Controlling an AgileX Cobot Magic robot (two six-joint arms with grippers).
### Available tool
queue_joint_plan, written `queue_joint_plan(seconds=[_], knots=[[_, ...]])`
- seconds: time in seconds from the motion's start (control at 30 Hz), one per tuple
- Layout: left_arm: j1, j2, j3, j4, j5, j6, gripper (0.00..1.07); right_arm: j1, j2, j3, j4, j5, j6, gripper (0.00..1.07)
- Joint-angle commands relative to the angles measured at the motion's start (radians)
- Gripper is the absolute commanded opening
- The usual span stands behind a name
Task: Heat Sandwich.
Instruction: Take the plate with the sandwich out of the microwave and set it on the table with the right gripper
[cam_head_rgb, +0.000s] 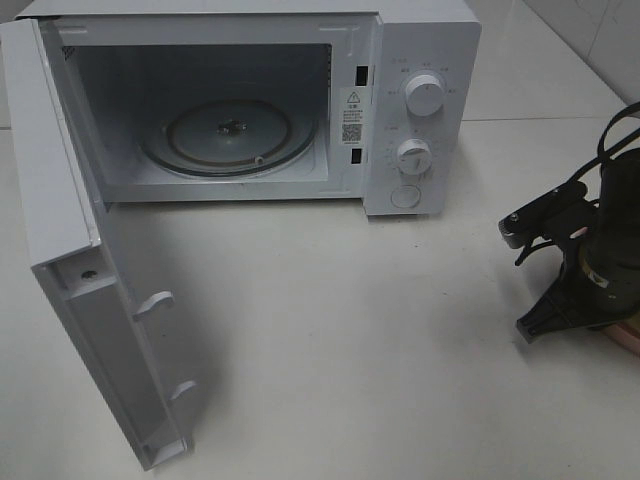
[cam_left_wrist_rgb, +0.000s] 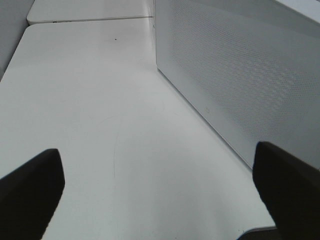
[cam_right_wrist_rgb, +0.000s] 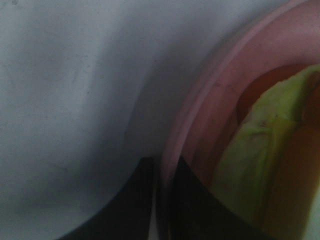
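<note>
Two hands are yours to check. Your right hand (cam_right_wrist_rgb: 161, 200) has its dark fingers (cam_right_wrist_rgb: 135, 200) nearly together astride the rim of the pink plate (cam_right_wrist_rgb: 210, 95), one outside and one inside, pinching that edge; the sandwich (cam_right_wrist_rgb: 260, 150) lies on the plate just past the rim, its yellow-green layer showing. From above, you see that arm at the right edge of the desk (cam_head_rgb: 350, 350), well apart from the white microwave (cam_head_rgb: 420, 110), whose door (cam_head_rgb: 90, 280) hangs wide open on a glass turntable (cam_head_rgb: 230, 135). Your left hand (cam_left_wrist_rgb: 160, 195) stands fully spread, gripping nothing, beside the microwave's perforated wall.
</note>
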Motion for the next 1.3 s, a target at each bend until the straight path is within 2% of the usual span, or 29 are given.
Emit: queue_joint_plan(seconds=[0.03, 0.2, 0.33, 0.37, 0.5, 0.53, 0.67, 0.77, 0.9, 1.3], knots=[[0.001, -0.020, 0.004, 0.000, -0.008, -0.006, 0.98, -0.006, 0.010, 0.001, 0.005, 0.005, 0.001, 0.14], [0.001, -0.020, 0.004, 0.000, -0.008, -0.006, 0.98, -0.006, 0.009, -0.007, 0.006, 0.017, 0.002, 0.19], [0.001, -0.020, 0.004, 0.000, -0.008, -0.006, 0.98, -0.006, -0.008, -0.011, 0.012, 0.033, 0.007, 0.35], [0.001, -0.020, 0.004, 0.000, -0.008, -0.006, 0.98, -0.006, -0.008, -0.011, 0.012, 0.033, 0.007, 0.35], [0.001, -0.020, 0.004, 0.000, -0.008, -0.006, 0.98, -0.004, -0.037, -0.015, 0.041, 0.033, 0.007, 0.59], [0.001, -0.020, 0.004, 0.000, -0.008, -0.006, 0.98, -0.004, -0.037, -0.015, 0.041, 0.033, 0.007, 0.59], [0.001, -0.020, 0.004, 0.000, -0.008, -0.006, 0.98, -0.004, -0.074, -0.015, 0.084, 0.035, 0.002, 0.75], [0.001, -0.020, 0.004, 0.000, -0.008, -0.006, 0.98, -0.004, -0.098, -0.015, 0.100, 0.035, 0.000, 0.78], [0.001, -0.020, 0.004, 0.000, -0.008, -0.006, 0.98, -0.003, -0.147, -0.015, 0.136, 0.037, -0.009, 0.76], [0.001, -0.020, 0.004, 0.000, -0.008, -0.006, 0.98, -0.003, -0.312, -0.015, 0.369, 0.045, -0.224, 0.76]])
